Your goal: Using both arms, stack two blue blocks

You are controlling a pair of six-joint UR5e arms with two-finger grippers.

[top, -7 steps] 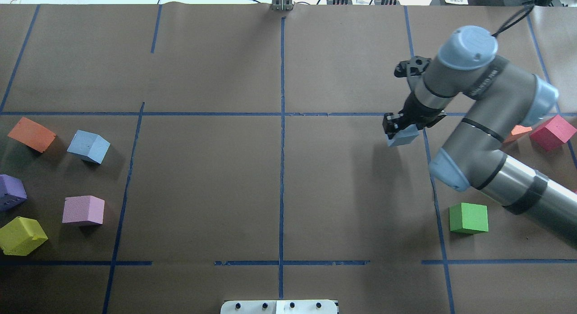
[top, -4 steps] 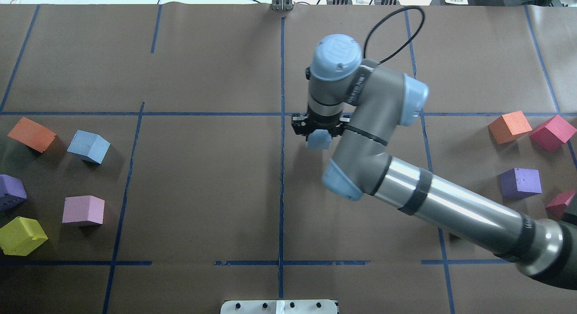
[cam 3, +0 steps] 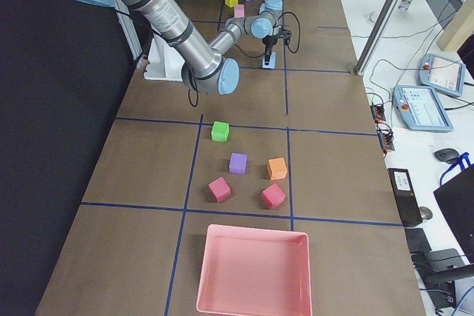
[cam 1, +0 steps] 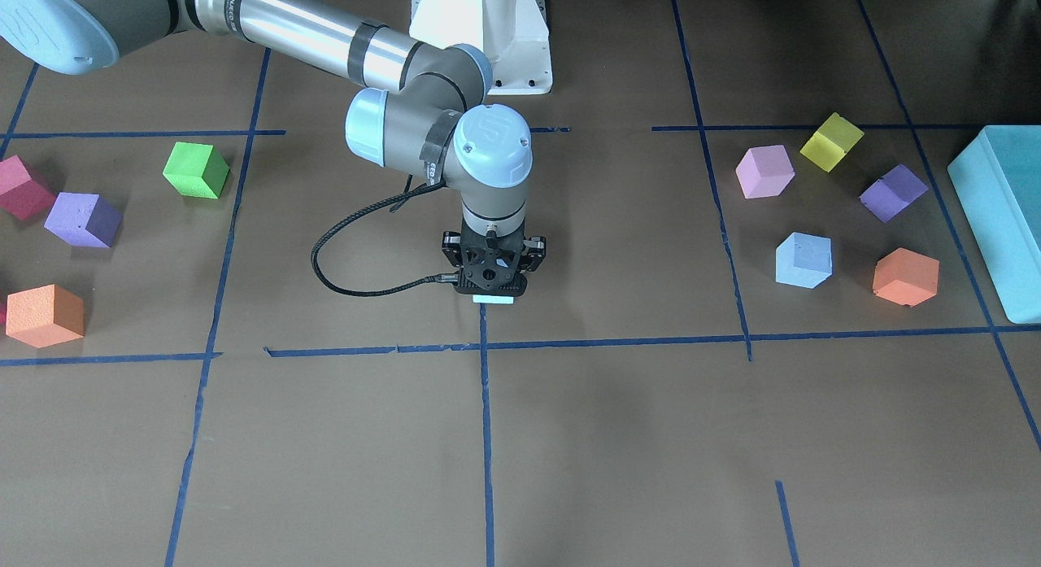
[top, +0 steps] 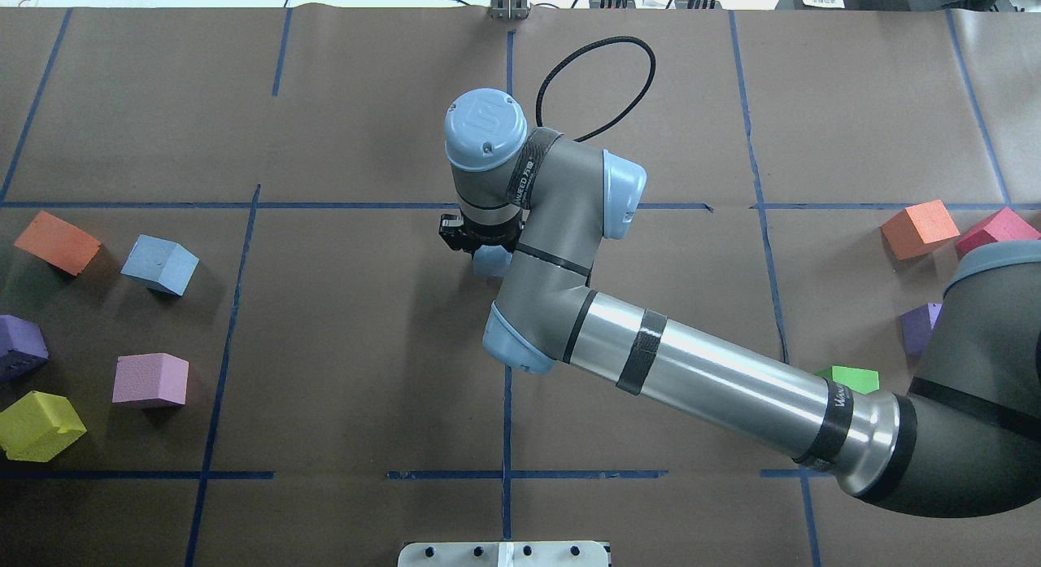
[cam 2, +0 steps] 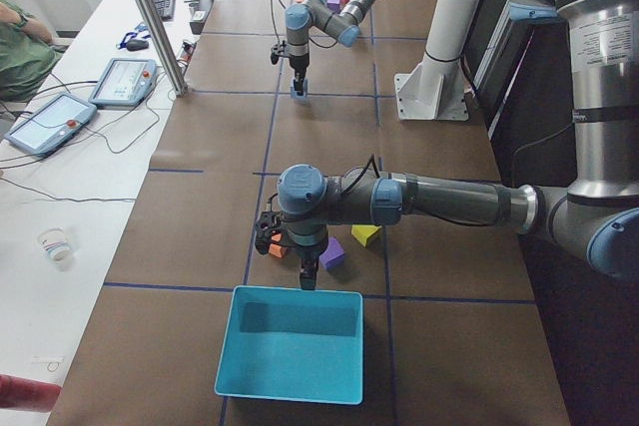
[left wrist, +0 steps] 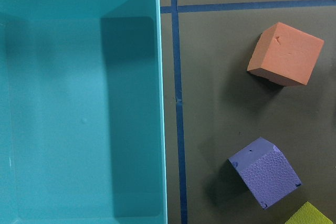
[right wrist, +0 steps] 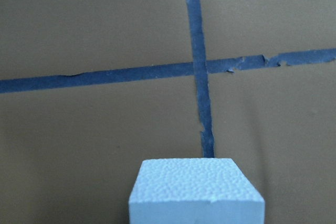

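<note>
Over the middle of the table [top: 358,364], seen from overhead, your right gripper [top: 480,250] points straight down. Its jaws are closed to the width of the held blue block [top: 490,263], which peeks out beneath the black claw. That cube hangs just at 9 o'clock of the centre tape line [top: 507,404] and at 6 o'clock of the cross line.

Being a cube, it gives you no long axis. Through the right wrist camera its top face sits square to the frame, with the edges running parallel to the tape below. The surface is pale sky-blue foam, finely pebbled, with clean corners.

Your loose blue block [top: 160,264] rests on the table well apart at 9 o'clock of the held one. It is the same colour and size but turned off the grid lines, with one corner toward roughly 5 o'clock. An orange cube [top: 57,242] lies near it at 10 o'clock, a pink cube [top: 150,380] at 6 o'clock and a purple cube [top: 20,347] at 8 o'clock.

Your left gripper [cam 2: 309,274] shows only from the left camera, just beside the teal box [cam 2: 290,356]. You cannot tell from there how wide it stands. Its wrist camera looks down into the box, with the orange and purple cubes at 3 o'clock of it.
</note>
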